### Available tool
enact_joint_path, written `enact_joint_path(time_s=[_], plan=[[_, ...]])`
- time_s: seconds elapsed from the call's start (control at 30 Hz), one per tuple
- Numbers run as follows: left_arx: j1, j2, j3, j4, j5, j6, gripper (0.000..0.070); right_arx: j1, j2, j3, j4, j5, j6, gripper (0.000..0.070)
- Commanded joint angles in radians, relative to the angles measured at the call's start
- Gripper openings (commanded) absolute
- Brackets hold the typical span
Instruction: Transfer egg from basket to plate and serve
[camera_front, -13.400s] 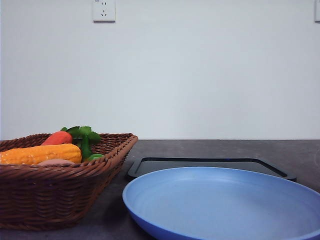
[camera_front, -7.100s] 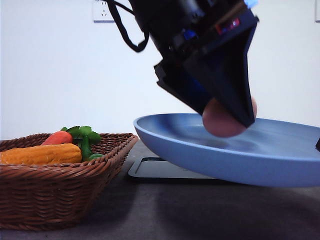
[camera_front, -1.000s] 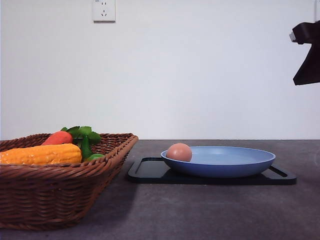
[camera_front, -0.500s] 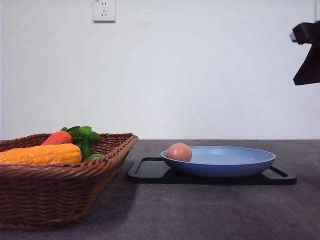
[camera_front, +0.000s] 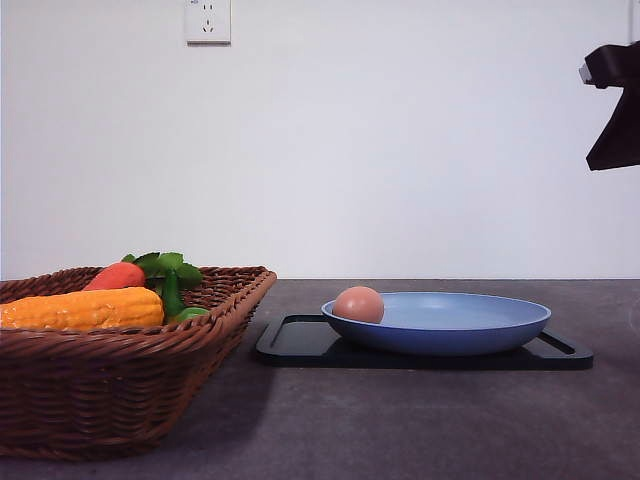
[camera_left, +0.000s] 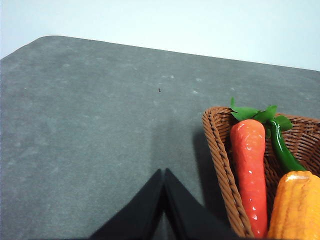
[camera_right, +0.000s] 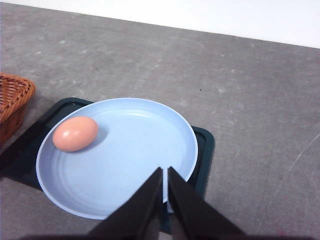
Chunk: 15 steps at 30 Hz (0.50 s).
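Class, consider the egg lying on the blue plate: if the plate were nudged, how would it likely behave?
The egg is smooth and oval, so it would probably roll. It lies near the plate's raised rim, which would likely stop it.

Left gripper (camera_left: 164, 175) pinched closed — right gripper (camera_right: 165, 172) seemingly too, a sliver apart.

Egg (camera_front: 358, 304) on blue plate (camera_front: 470, 335)

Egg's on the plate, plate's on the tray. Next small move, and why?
Probably none beyond parking the arms. The egg lies in the blue plate, near its rim on the basket side, and the plate sits on the black tray. The right hand is closed, empty and above the plate; the left hand is closed beside the basket.
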Motion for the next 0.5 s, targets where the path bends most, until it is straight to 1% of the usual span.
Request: enact_joint_path(time_s=[0.0, 0.27, 0.37, 0.47], plan=[[0.002, -0.002, -0.028, -0.003, 0.000, -0.007, 0.0000, 0.007, 0.003, 0.005, 0.011, 0.003, 0.012, 0.0000], [0.002, -0.002, -0.028, -0.003, 0.000, -0.007, 0.0000, 0.007, -0.013, 0.005, 0.001, 0.003, 0.011, 0.0000], [0.002, -0.002, -0.028, -0.003, 0.000, -0.007, 0.0000, -0.014, -0.105, 0.005, -0.015, 0.025, 0.009, 0.0000], [0.002, -0.002, -0.028, -0.003, 0.000, -0.007, 0.0000, -0.060, -0.218, -0.003, -0.027, 0.024, -0.035, 0.0000]])
